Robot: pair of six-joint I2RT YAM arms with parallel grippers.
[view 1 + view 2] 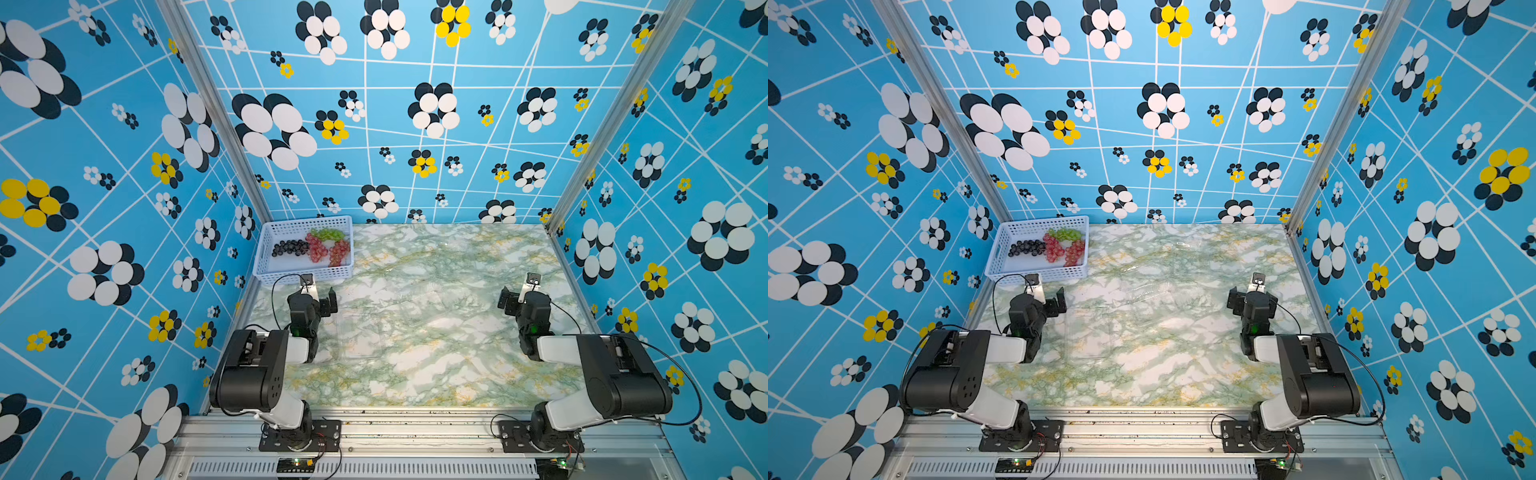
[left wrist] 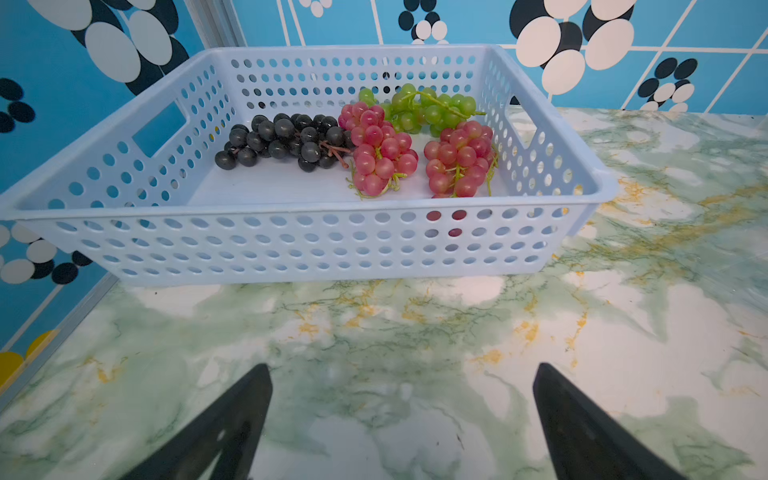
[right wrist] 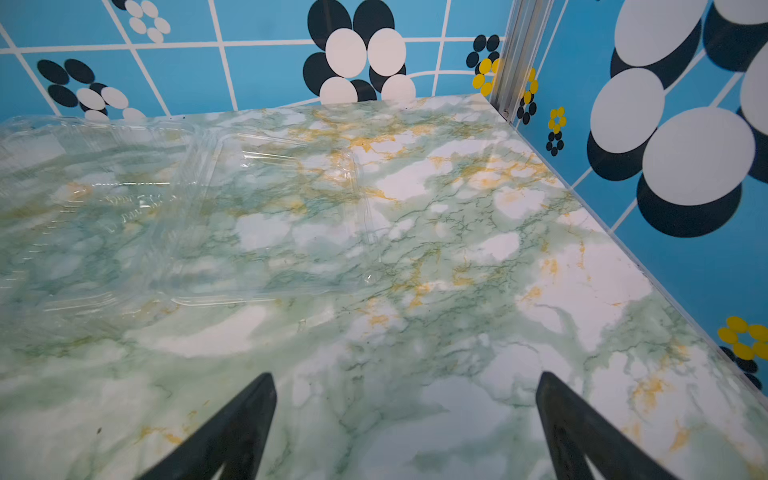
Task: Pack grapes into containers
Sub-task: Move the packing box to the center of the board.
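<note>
Three colours of grapes lie in the pale blue basket [image 2: 291,245] at the table's far left: a dark bunch [image 2: 286,141] [image 1: 290,248], two pinkish-red bunches [image 2: 380,156] [image 2: 459,160] and a green bunch [image 2: 428,109] behind them. Clear clamshell containers [image 3: 270,216] [image 3: 83,208] lie open on the marble, faint in both top views [image 1: 360,334] [image 1: 1088,332]. My left gripper [image 2: 402,374] [image 1: 311,297] hovers open just in front of the basket, nothing between its fingers. My right gripper [image 3: 407,380] [image 1: 525,297] is open and empty over bare marble, to the right of the containers.
The marble table [image 1: 436,374] is boxed in by patterned blue walls on three sides, with an aluminium post [image 3: 515,54] at the far right corner. Both arm bases sit on the metal rail [image 1: 415,428] along the front edge.
</note>
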